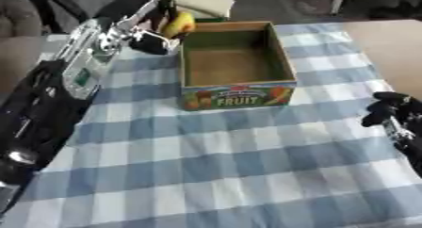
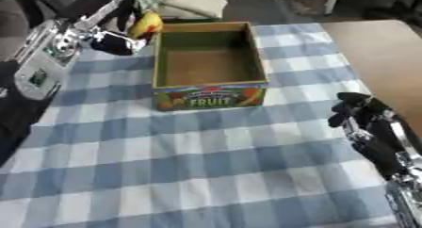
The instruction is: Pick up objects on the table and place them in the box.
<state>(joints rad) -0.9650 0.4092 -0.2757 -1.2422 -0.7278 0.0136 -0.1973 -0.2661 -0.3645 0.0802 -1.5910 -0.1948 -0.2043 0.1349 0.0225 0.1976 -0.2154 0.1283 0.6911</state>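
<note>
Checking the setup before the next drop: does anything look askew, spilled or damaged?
Nothing stands out. The fruit box sits upright and empty on the checked tablecloth; the left hand holds a yellow object beside its far left corner.

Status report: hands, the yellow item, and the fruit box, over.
Left hand curled on yellow object, just outside box far-left corner. Right hand idle, open, right edge. Box interior shows nothing inside, nothing blocking.
</note>
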